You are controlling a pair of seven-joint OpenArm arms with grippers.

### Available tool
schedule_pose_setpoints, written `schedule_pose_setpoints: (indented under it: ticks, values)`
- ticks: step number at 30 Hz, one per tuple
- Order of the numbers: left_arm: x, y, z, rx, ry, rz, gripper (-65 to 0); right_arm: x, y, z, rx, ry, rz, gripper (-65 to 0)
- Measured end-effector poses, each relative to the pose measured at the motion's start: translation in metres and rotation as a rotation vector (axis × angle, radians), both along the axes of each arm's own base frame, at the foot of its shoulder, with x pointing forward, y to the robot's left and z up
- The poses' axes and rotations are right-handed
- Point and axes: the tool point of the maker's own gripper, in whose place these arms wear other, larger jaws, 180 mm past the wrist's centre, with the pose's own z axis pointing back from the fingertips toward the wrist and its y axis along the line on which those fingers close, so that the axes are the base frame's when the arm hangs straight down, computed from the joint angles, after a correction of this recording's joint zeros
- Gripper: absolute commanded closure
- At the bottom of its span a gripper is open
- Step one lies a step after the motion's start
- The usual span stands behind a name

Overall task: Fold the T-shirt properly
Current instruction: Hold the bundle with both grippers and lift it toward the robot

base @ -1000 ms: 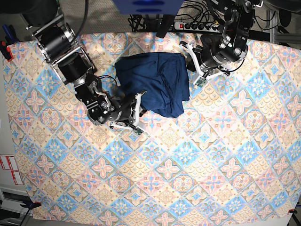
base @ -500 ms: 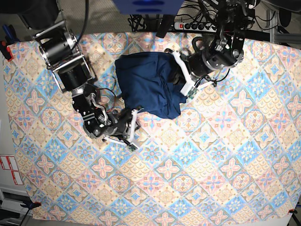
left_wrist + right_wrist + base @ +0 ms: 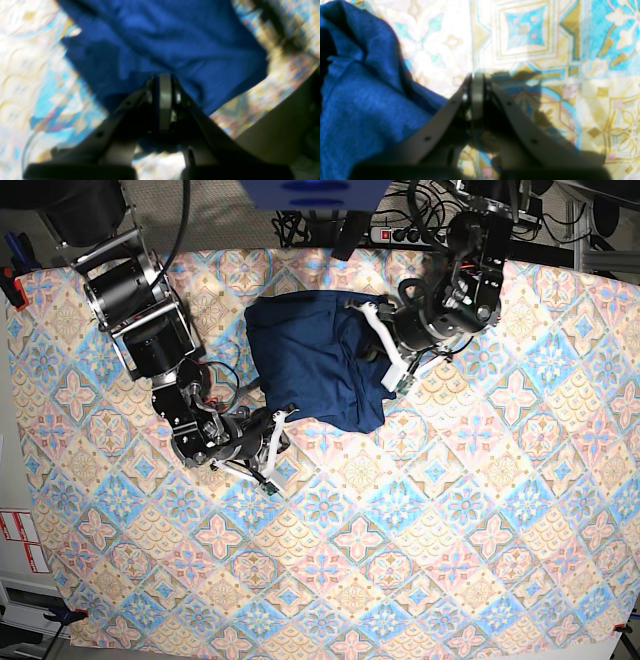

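The dark navy T-shirt (image 3: 315, 355) lies bunched at the back middle of the patterned tablecloth (image 3: 450, 530). My left gripper (image 3: 372, 348) is over the shirt's right part, shut on nothing. In the left wrist view blue T-shirt (image 3: 175, 37) cloth spreads ahead of and under the left gripper (image 3: 163, 76). My right gripper (image 3: 278, 448) hovers just off the shirt's front left corner. In the right wrist view the right gripper (image 3: 476, 75) is shut on nothing above bare cloth, with the T-shirt (image 3: 357, 100) to its left.
A power strip (image 3: 420, 235) with cables lies behind the table's back edge. A blue block (image 3: 315, 192) sits at the top middle. Patterned cloth covers the whole front half of the table.
My left gripper has moved leftward over the shirt. The right gripper has drawn back to the front left, away from the shirt, and shut.
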Motion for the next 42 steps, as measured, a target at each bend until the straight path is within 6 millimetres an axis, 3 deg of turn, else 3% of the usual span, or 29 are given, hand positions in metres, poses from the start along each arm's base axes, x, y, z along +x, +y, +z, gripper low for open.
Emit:
schedule_pose_setpoints:
  ticks: [5,8,14,16,20,25,28,34,36,42]
  values:
    - [-0.031,0.035,-0.015,0.128,0.045,-0.041,-2.5,-0.004,-0.007,-0.004,0.011,0.002,-0.016,-0.1]
    - [-0.028,0.039,-0.005,0.140,0.008,-0.051,-2.5,-0.005,-0.008,-0.004,0.008,0.004,-0.015,-0.1]
    - [-0.028,0.042,-0.005,0.144,0.007,-0.054,-2.5,-0.010,-0.003,-0.007,-0.037,-0.011,0.058,-0.1]
    - [-0.028,0.036,0.003,0.135,-0.012,-0.064,-2.5,-0.014,0.000,-0.010,-0.073,-0.014,0.113,-0.1]
    - [-0.010,0.000,0.040,0.013,-0.115,-0.049,-2.5,-0.016,0.009,-0.012,-0.093,-0.037,0.157,-0.1]
    - [-0.007,-0.018,0.046,-0.047,-0.115,-0.041,-2.5,-0.017,0.011,-0.012,-0.095,-0.043,0.165,-0.1]
    - [-0.004,-0.022,0.033,-0.036,-0.088,-0.060,-2.5,-0.019,0.010,-0.009,-0.105,-0.053,0.180,-0.1]
    - [-0.008,-0.004,-0.001,0.073,-0.028,-0.059,-2.5,-0.061,0.021,-0.007,-0.113,-0.008,0.279,-0.1]
    - [-0.013,0.002,-0.014,0.121,-0.004,-0.071,-2.5,-0.067,0.021,-0.004,-0.128,-0.006,0.303,-0.1]
    - [-0.011,0.032,-0.025,0.252,-0.014,-0.096,-2.5,-0.083,0.004,-0.004,-0.138,-0.006,0.319,-0.1]
